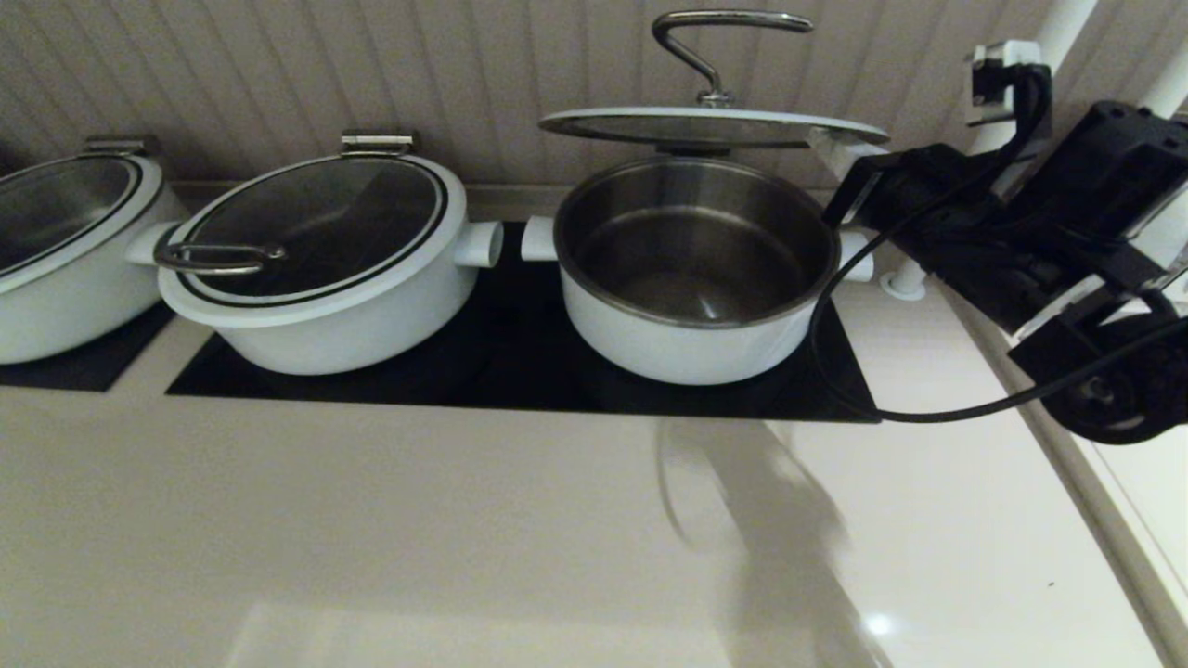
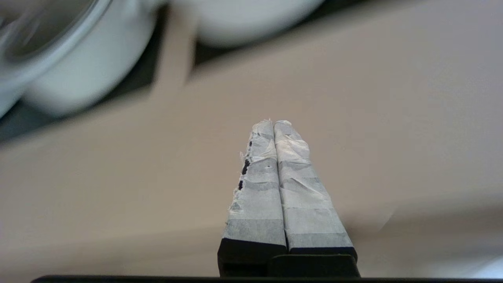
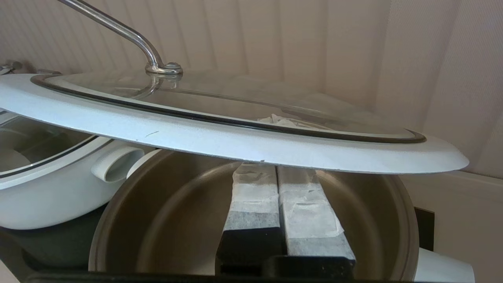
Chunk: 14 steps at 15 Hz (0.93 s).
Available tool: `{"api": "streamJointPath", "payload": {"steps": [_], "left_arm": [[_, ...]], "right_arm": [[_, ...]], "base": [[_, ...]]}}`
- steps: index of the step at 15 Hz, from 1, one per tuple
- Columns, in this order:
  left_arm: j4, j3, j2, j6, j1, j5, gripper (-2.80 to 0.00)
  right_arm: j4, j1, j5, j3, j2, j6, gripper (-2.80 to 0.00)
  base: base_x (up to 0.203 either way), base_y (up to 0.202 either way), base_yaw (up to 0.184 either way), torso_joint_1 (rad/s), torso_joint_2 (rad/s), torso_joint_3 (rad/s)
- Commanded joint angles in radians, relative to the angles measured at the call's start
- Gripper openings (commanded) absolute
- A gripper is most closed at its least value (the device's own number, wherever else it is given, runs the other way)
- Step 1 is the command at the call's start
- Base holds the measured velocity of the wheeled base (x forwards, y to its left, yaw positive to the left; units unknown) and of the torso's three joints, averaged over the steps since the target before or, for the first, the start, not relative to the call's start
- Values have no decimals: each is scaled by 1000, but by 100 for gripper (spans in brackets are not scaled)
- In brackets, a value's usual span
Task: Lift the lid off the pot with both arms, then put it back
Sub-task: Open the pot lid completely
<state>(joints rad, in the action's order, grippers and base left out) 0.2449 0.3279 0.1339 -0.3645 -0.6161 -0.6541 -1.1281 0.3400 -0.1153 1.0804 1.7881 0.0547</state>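
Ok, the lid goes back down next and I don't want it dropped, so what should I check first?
1. Round glass lid with white rim clear above round white pot with steel bowl: ok.
2. Pot's bowl empty: ok.
3. Right gripper supporting lid: shut jaws sit under the rim, not clamping it: not ok.
4. Left gripper sharing the load: over bare beige counter, jaws shut: not ok.
5. Lid centred over pot: cannot tell.

The lid hangs above the pot; a covered pot probably just left
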Motion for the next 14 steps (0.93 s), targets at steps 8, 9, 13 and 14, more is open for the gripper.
{"api": "streamJointPath", "payload": {"steps": [8, 9, 13, 14], "left_arm": [[260, -49, -134, -37, 11, 217, -280], [261, -50, -134, -33, 11, 264, -280], [274, -52, -134, -2, 9, 334, -280], [274, -53, -134, 24, 9, 349, -280]], "right_arm": [[-9, 1, -1, -1, 4, 1, -280], [-9, 1, -1, -1, 4, 0, -280], [-9, 1, -1, -1, 4, -1, -280], [-9, 1, -1, -1, 2, -1, -280]], "base": [[0, 0, 0, 0, 0, 0], [0, 0, 0, 0, 0, 0], [0, 0, 0, 0, 0, 0], [0, 0, 0, 0, 0, 0]]}}
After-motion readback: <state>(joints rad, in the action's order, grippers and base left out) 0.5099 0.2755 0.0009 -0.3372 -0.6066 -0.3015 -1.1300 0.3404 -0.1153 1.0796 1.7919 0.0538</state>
